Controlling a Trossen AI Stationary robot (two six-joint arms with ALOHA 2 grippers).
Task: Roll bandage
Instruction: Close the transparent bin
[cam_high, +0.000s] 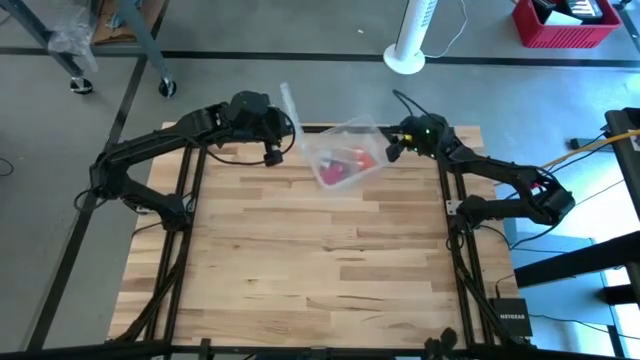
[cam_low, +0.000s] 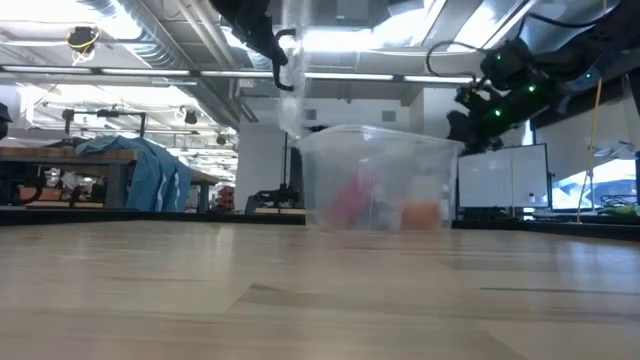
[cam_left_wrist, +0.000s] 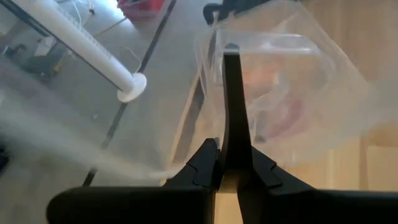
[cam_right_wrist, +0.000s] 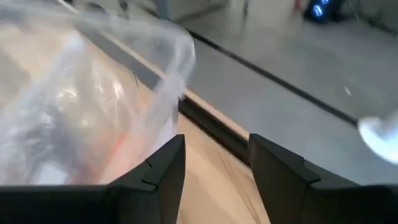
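Nearest the lens in the left wrist view, the left gripper (cam_left_wrist: 229, 158) has its two dark fingers pressed together on a thin sheet of clear plastic, apparently the lid or a flap of the container, which rises from the jaws in the low view. Across the table, the right gripper (cam_right_wrist: 214, 165) hangs with its fingers parted and nothing between them, just beside the container's rim. Outward from both, the clear plastic box (cam_high: 345, 152) sits on the light wooden table (cam_high: 320, 270) at about twelve o'clock on the tabletop in the high view, the left gripper at its nine o'clock side and the right gripper at its three o'clock side. Inside the box lies the bandage (cam_high: 343, 165), a pink-red mass of soft fabric, beside a smaller orange item (cam_low: 422, 214) that cannot be identified. Whether the bandage is loose or partly wound cannot be told through the plastic. Assessment: the task stands at its opening stage. The bandage remains in the box, ungrasped; extraction, laying out and rolling all appear outstanding.
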